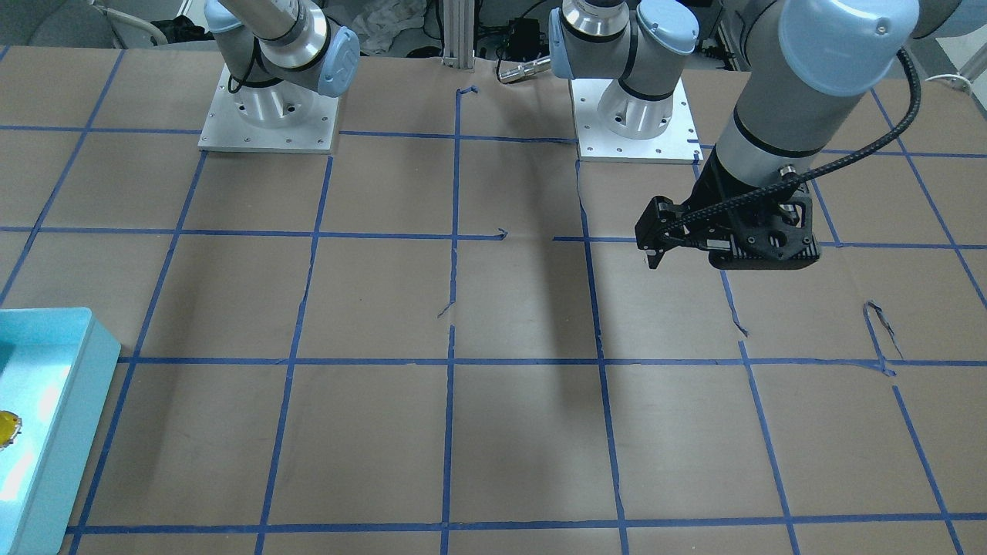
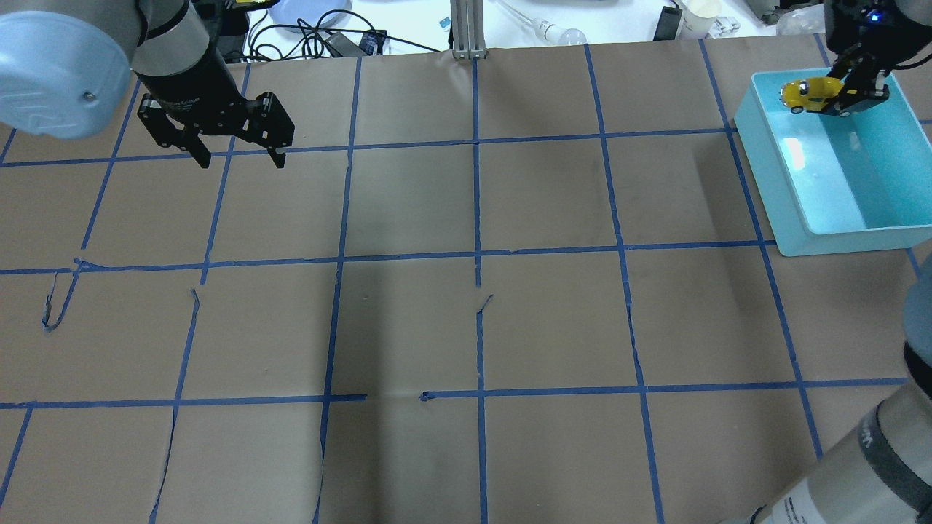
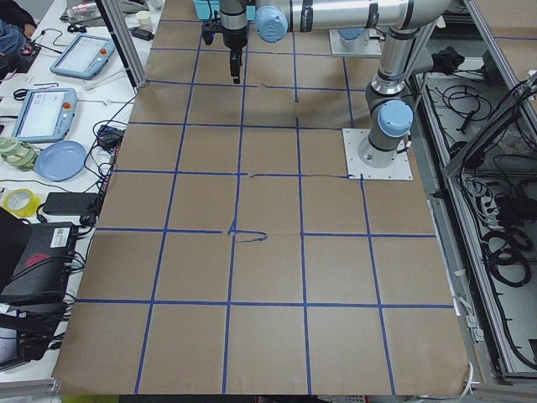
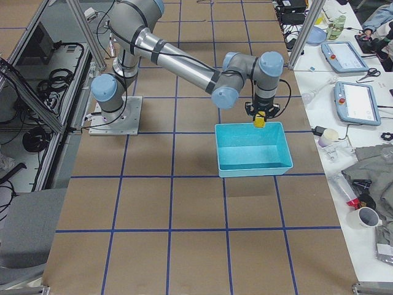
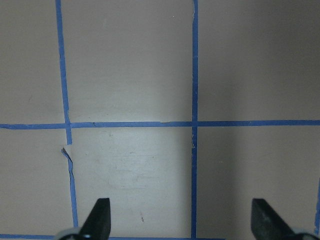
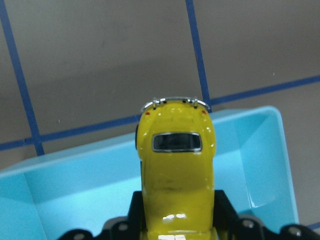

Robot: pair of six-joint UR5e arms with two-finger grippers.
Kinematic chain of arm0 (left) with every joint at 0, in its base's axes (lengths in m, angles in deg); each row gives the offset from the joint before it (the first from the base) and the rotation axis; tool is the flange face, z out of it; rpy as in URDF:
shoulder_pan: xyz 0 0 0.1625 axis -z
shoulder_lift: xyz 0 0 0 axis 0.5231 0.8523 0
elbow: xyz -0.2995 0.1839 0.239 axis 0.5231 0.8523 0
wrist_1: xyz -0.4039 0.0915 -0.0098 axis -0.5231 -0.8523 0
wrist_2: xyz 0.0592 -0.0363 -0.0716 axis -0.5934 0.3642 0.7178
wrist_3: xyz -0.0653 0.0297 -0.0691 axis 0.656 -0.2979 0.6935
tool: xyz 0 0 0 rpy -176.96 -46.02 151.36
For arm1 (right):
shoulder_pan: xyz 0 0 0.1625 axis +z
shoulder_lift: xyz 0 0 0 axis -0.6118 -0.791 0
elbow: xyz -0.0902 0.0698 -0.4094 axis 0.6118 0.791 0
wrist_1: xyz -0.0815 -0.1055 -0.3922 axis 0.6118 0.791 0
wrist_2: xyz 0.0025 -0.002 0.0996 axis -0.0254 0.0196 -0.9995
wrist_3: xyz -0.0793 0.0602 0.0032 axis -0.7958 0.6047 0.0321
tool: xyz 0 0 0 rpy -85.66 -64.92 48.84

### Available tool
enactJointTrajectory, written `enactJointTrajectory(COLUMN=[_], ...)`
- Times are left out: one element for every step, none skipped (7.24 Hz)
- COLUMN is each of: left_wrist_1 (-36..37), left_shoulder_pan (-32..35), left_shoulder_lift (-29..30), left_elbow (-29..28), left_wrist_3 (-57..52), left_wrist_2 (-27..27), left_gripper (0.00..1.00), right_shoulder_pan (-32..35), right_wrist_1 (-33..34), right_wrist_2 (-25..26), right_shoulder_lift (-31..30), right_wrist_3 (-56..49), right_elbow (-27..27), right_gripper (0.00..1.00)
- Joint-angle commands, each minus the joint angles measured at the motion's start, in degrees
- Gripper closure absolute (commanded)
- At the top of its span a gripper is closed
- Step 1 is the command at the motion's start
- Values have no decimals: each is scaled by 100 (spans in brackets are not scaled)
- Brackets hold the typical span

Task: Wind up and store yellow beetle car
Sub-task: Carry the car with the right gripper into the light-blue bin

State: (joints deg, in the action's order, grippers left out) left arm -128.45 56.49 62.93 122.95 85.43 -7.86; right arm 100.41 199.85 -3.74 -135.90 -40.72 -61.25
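Observation:
The yellow beetle car (image 2: 808, 92) is held in my right gripper (image 2: 839, 97), which is shut on its body. It hangs over the far rim of the light-blue bin (image 2: 757, 138). In the right wrist view the car (image 6: 175, 165) points away from me, over the bin's rim (image 6: 75, 170). The exterior right view shows the car (image 4: 260, 121) at the bin's far wall. In the front-facing view only a sliver of the car (image 1: 6, 429) shows at the left edge. My left gripper (image 2: 241, 161) is open and empty, high above the table; its fingertips (image 5: 100, 215) frame bare paper.
Brown paper with a blue tape grid covers the table (image 2: 473, 327). Several tape strips are torn and curled (image 2: 54, 306). The arm bases stand on metal plates (image 1: 266, 131). Tablets, tape rolls and cables lie on the side benches (image 3: 50, 117).

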Motion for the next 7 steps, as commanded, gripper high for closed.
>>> enactJointTrajectory(left_wrist_1=[7, 7, 7, 7, 7, 16, 7], left_shoulder_pan=[3, 3, 3, 3, 3, 3, 3], left_shoulder_lift=[6, 6, 15, 6, 15, 15, 15], left_elbow=[6, 6, 6, 6, 6, 6, 6], left_wrist_3=[0, 0, 0, -9, 0, 0, -9], left_wrist_2=[1, -8, -8, -8, -8, -8, -8], left_gripper=[0, 0, 0, 0, 0, 0, 0], right_shoulder_pan=[-397, -424, -572, -582, -582, -617, -617], right_wrist_1=[186, 274, 457, 633, 713, 844, 854], right_wrist_2=[-70, -35, -61, -61, -69, -61, -78], right_shoulder_lift=[336, 450, 521, 548, 609, 610, 618], right_wrist_3=[-171, -371, -591, -915, -1562, -1708, -1709], right_elbow=[-87, -140, -279, -437, -622, -763, -790], right_gripper=[84, 83, 79, 79, 75, 72, 61])
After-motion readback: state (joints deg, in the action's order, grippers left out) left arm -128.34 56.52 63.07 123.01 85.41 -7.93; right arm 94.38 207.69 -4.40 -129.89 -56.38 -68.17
